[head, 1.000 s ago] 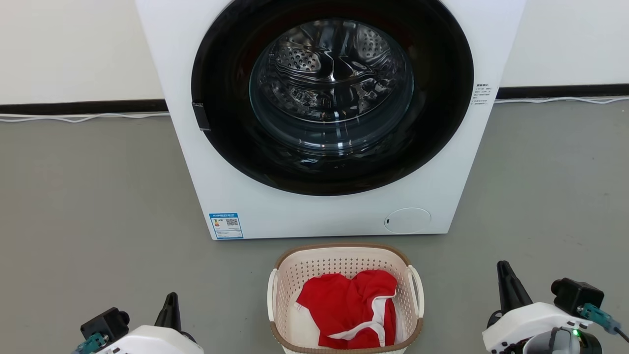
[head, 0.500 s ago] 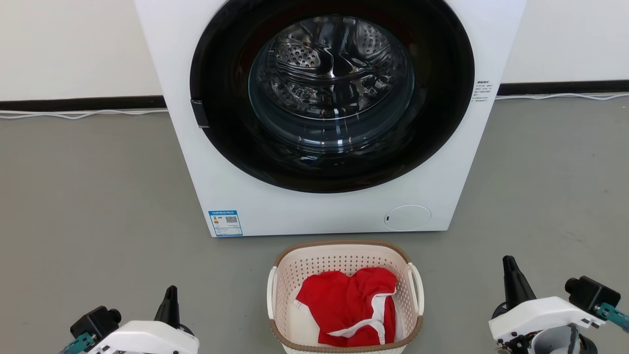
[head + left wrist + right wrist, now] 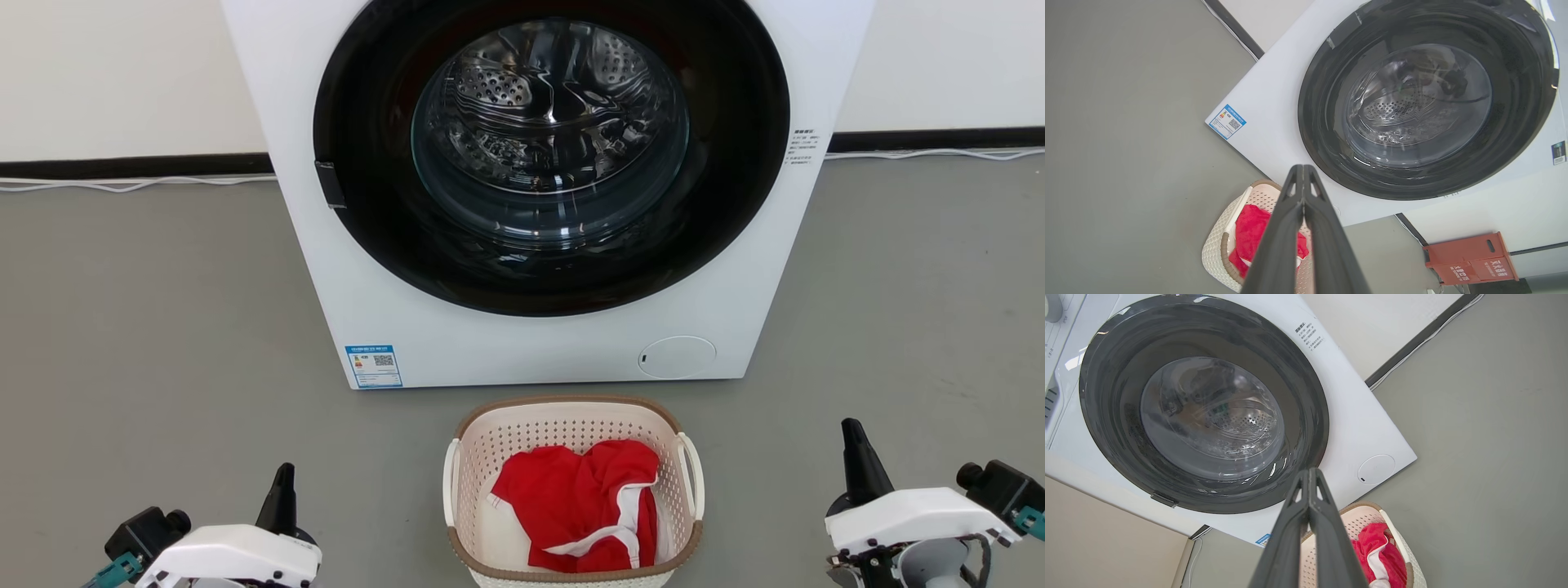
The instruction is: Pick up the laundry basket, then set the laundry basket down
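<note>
Laundry basket (image 3: 571, 431) sits on the grey floor (image 3: 163, 327) directly in front of the white washer (image 3: 522, 359), close to its lower edge. A red garment (image 3: 584, 506) with white trim lies inside it. The left gripper (image 3: 1303, 168) has its two dark fingers pressed together tip to tip and grips nothing. It hangs off to the basket's left, well apart from it. The right gripper (image 3: 1310, 471) is likewise closed flat with nothing between its fingers, well off to the basket's right. Neither gripper touches the basket.
</note>
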